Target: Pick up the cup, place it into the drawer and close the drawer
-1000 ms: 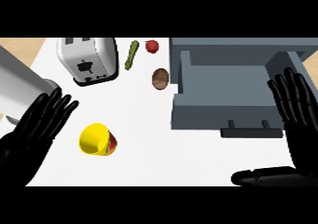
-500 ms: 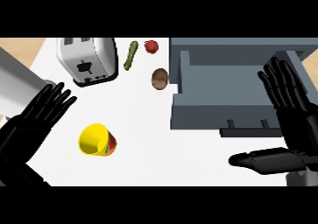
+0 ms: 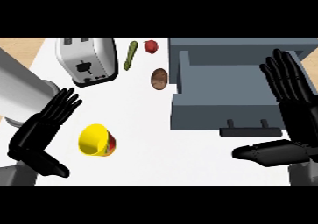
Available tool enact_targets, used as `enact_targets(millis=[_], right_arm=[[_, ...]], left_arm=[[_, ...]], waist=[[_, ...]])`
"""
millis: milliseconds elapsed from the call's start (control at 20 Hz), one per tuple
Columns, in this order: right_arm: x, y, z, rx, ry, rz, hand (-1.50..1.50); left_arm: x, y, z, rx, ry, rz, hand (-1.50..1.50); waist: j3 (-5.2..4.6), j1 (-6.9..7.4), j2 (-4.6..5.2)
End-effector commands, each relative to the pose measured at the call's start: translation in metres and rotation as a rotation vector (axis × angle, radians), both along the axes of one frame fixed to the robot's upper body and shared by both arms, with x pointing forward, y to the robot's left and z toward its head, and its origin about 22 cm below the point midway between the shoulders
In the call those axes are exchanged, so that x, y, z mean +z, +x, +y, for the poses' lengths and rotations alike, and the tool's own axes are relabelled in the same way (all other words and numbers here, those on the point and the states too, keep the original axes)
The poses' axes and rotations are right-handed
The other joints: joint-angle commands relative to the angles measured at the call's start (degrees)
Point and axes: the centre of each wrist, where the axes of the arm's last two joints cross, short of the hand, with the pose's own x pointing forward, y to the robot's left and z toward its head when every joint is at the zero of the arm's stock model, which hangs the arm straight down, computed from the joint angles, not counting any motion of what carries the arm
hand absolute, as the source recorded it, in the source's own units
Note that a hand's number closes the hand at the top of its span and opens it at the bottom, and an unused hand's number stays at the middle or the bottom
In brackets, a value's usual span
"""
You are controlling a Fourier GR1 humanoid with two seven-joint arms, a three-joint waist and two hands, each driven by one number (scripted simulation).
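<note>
Black hands [image 3: 41,131], grey forearms [image 3: 12,175]

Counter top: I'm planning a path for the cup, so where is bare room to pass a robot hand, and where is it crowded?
Free: the white strip between the yellow cup and the drawer front, and the counter below the cup. The open drawer's inside looks bare. Crowded: the top, where toaster, green vegetable, red one and potato sit close together.

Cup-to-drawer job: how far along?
Done: only that the drawer stands open. In hand: nothing; the left hand is open beside the yellow cup, which stands upright on the counter, and the right hand is open over the drawer's right side. Left: grasp, place, close.
</note>
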Motion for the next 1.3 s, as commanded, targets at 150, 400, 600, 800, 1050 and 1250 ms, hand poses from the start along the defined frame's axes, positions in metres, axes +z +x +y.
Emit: enact_targets(millis=[150, 400, 600, 800, 1050, 1250], right_arm=[[0.010, 0.011, -0.008, -0.009, -0.017, -0.015, -1.50], [0.019, 0.014, -0.004, -0.012, -0.004, -0.007, -1.50], [0.018, 0.019, -0.012, -0.005, -0.002, -0.015, -1.50], [0.009, -0.001, -0.008, -0.011, -0.018, -0.010, -1.50], [0.022, 0.008, -0.028, -0.006, -0.004, -0.025, -1.50], [0.022, 0.018, -0.012, 0.008, 0.002, -0.030, -1.50]], left_arm=[[-0.057, 0.001, 0.012, 0.037, 0.062, 0.057, -1.50], [-0.094, 0.007, 0.014, 0.055, 0.078, 0.075, -1.50], [-0.115, 0.005, 0.020, 0.065, 0.075, 0.069, -1.50], [-0.121, 0.010, 0.027, 0.077, 0.091, 0.086, -1.50], [-0.140, 0.002, 0.008, 0.091, 0.079, 0.044, -1.50], [-0.141, 0.009, -0.007, 0.082, 0.059, 0.025, -1.50]], waist=[[-0.02, -0.07, 0.02], [-0.06, -0.31, 0.10], [-0.07, -0.36, 0.16], [-0.07, -0.61, 0.14], [-0.17, -1.40, 0.40], [-0.15, -0.91, 0.32]])
